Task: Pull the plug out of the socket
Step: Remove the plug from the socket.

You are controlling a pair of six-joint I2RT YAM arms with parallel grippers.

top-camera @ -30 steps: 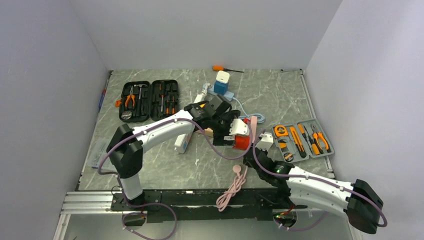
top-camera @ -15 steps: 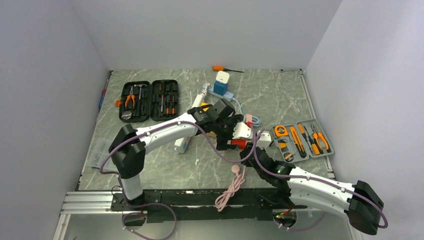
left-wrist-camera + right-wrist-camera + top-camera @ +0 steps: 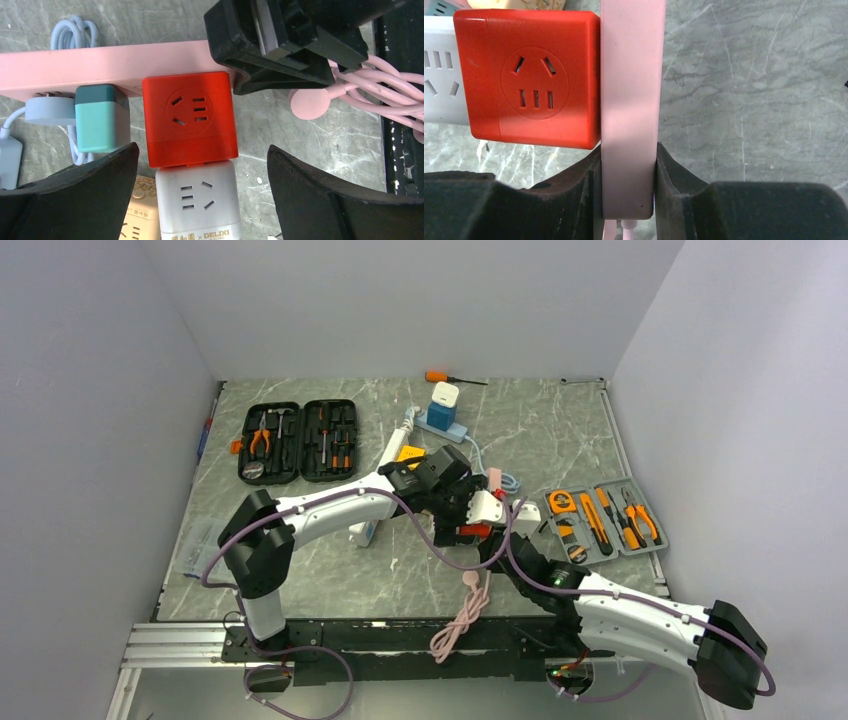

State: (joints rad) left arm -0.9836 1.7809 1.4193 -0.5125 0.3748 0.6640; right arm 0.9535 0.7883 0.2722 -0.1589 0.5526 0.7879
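Left gripper is spread fully wide. One finger sits at 9 o'clock and the other at 3 o'clock of the red cube-shaped plug adapter, and I can't see either one touching it. Right gripper is part-closed, pinching the end of the long pink plastic power strip, with both pads flat on its sides.

Containers:
- The open black hinged tool case, at 10 o'clock on the table, holds orange-handled pliers and rows of screwdriver bits. Smaller items are too small to tell.
- The grey open tool tray, at 3 o'clock, holds an orange tape measure and orange-handled pliers and cutters.

Task item: the red adapter is at table centre, seated against the side face of the pink strip and not yet off. In the left wrist view:
- the strip is at 12 o'clock of the adapter
- a white cube socket adapter with DELIXI print touches it at 6 o'clock
- a teal-and-grey plug is just beside it at 9 o'clock, also in the strip
- a pale blue flat plug with its cable is further out at 9 o'clock

The coiled pink cable lies at 3 o'clock, past the right gripper's body.
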